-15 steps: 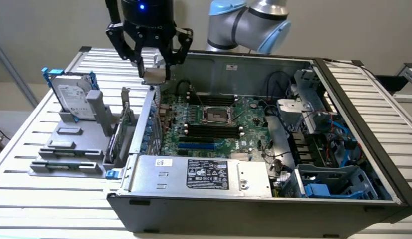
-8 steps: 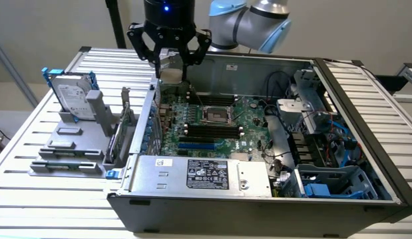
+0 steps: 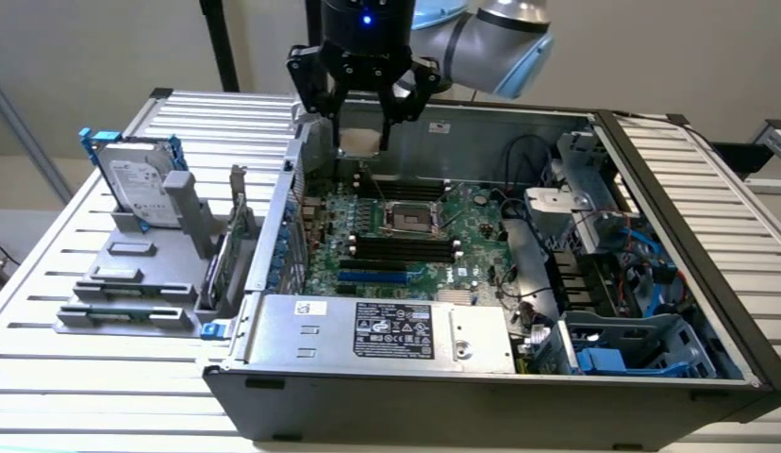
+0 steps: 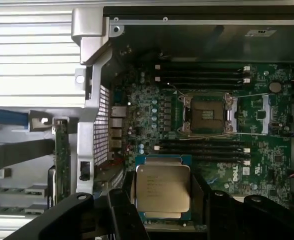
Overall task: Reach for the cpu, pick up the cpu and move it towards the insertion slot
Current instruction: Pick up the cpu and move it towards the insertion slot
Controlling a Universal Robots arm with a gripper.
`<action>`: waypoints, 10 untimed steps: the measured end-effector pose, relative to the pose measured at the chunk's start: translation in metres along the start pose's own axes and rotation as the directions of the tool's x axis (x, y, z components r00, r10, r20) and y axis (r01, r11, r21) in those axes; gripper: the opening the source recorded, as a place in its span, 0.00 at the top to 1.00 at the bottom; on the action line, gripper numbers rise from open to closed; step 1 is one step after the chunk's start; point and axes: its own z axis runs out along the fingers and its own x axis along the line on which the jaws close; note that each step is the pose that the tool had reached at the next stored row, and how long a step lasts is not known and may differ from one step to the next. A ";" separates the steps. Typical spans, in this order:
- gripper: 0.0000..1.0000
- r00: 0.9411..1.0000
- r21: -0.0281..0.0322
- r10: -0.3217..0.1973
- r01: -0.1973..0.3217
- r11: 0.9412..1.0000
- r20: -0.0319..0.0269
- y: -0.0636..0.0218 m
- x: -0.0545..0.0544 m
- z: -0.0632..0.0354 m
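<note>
The cpu (image 3: 359, 142), a small square chip with a silvery top, hangs in the air between the fingers of my gripper (image 3: 361, 140). It is above the back part of the open computer case, near the rear wall. In the wrist view the cpu (image 4: 163, 192) sits clamped between the two dark fingers (image 4: 121, 212) of the gripper (image 4: 163, 200). The insertion slot (image 3: 412, 219), a square socket with a shiny frame and dark centre, lies on the green motherboard, below the chip and toward the exterior view's right. The wrist view shows the insertion slot (image 4: 208, 115) uncovered.
Long black memory slots (image 3: 397, 247) flank the socket. A silver power supply (image 3: 378, 330) fills the case's front. Cables and drive bays (image 3: 605, 264) crowd the exterior view's right. A hard drive with blue rails (image 3: 139, 189) stands in a grey holder (image 3: 126, 293) outside the case wall (image 3: 284, 217).
</note>
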 end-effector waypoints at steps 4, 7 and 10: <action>0.45 1.000 0.001 0.000 0.000 1.000 0.000 0.0101 -0.015 0.0039; 0.45 1.000 0.004 0.000 0.000 1.000 0.000 0.0188 -0.025 0.0071; 0.45 1.000 0.009 0.000 0.000 1.000 0.000 0.0273 -0.035 0.0105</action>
